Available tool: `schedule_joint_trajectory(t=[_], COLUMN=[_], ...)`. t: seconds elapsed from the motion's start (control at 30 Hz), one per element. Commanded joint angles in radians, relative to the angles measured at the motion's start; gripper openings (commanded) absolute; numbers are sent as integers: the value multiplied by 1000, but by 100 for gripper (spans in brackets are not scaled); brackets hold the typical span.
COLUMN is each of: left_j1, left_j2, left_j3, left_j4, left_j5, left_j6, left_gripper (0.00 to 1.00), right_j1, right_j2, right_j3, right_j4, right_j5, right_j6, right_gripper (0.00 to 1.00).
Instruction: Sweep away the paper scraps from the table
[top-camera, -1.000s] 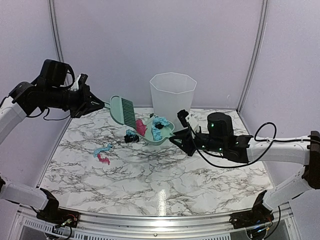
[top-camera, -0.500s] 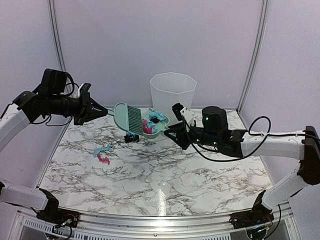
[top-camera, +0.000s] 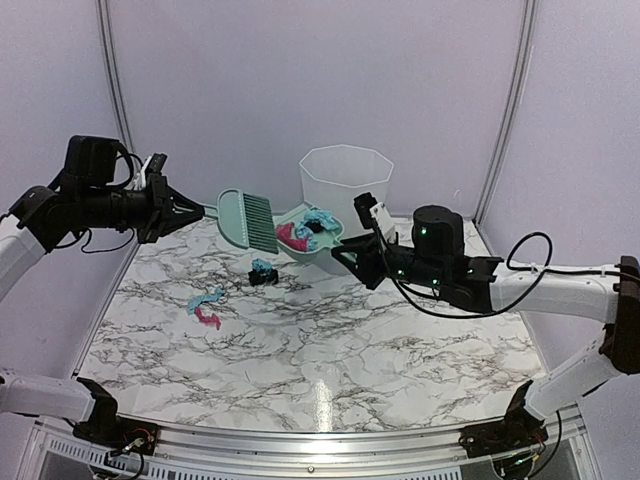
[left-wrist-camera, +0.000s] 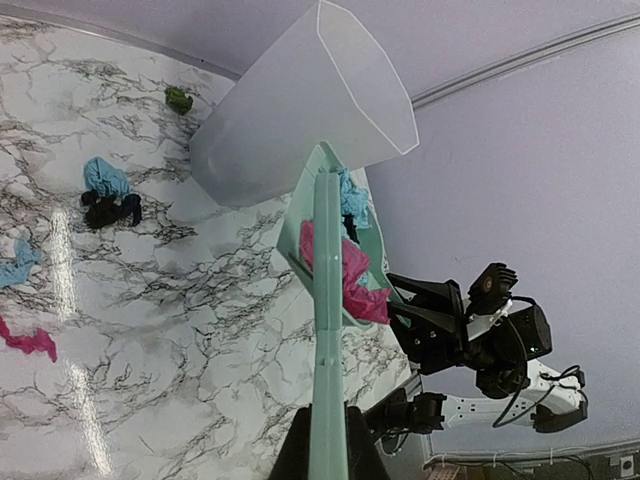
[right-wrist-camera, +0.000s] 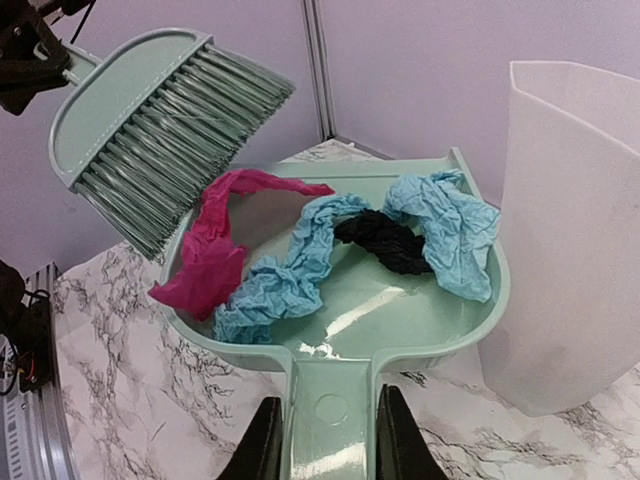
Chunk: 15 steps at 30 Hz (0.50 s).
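My right gripper (top-camera: 352, 262) is shut on the handle of the mint-green dustpan (top-camera: 322, 248) and holds it lifted beside the bin. In the right wrist view the pan (right-wrist-camera: 400, 310) holds pink (right-wrist-camera: 205, 262), light blue (right-wrist-camera: 285, 282) and black (right-wrist-camera: 385, 240) paper scraps, with my gripper (right-wrist-camera: 325, 440) on the handle. My left gripper (top-camera: 185, 210) is shut on the handle of the mint-green brush (top-camera: 250, 220), whose bristles hang at the pan's left edge. More scraps lie on the table (top-camera: 350, 350): a blue and black pair (top-camera: 263, 271) and a blue and pink pair (top-camera: 205, 306).
A translucent white bin (top-camera: 346, 190) stands at the back centre, right behind the dustpan. It also shows in the left wrist view (left-wrist-camera: 300, 110) and in the right wrist view (right-wrist-camera: 575, 230). A small green bit (left-wrist-camera: 178, 98) lies by the bin.
The dustpan with its scraps has risen and moved closer to the bin. The left arm has drawn the brush back to about where it was.
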Motion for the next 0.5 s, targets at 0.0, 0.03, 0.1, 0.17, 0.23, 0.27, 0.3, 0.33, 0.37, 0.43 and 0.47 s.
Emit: schedule_joint_trajectory(t=[0.0, 0.03, 0.1, 0.17, 0.23, 0.27, 0.3, 0.33, 0.37, 0.43, 0.47], left_j1=[3, 3, 3, 3, 3, 3, 3, 3, 3, 5, 4], left_j2=[-40, -42, -49, -58, -68, -75, -84, -94, -105, -123, -127], left_j3=[-21, -25, -31, -35, -35, -35, -35, -38, -41, -46, -48], left_j4=[9, 8, 8, 8, 6, 4, -4, -11, -16, -18, -18], left_j5=[-34, -34, -42, -54, -69, -81, -103, -127, -150, -176, -179], left_j6=[51, 52, 52, 53, 56, 58, 61, 61, 60, 56, 53], left_gripper=[0, 0, 0, 0, 0, 0, 0, 0, 0, 0, 0], right_j1=[9, 9, 7, 7, 9, 9, 9, 8, 8, 9, 7], right_j2=[-47, -47, -45, -42, -41, -40, -38, -36, -34, -28, -21], right_j3=[41, 47, 61, 73, 88, 96, 105, 114, 124, 132, 134], right_j4=[46, 48, 48, 44, 27, 16, 7, -6, -16, -28, -32], right_j5=[71, 74, 73, 72, 74, 75, 77, 78, 77, 76, 73], right_j6=[89, 105, 129, 143, 145, 143, 139, 133, 126, 116, 114], right_gripper=[0, 0, 0, 0, 0, 0, 0, 0, 0, 0, 0])
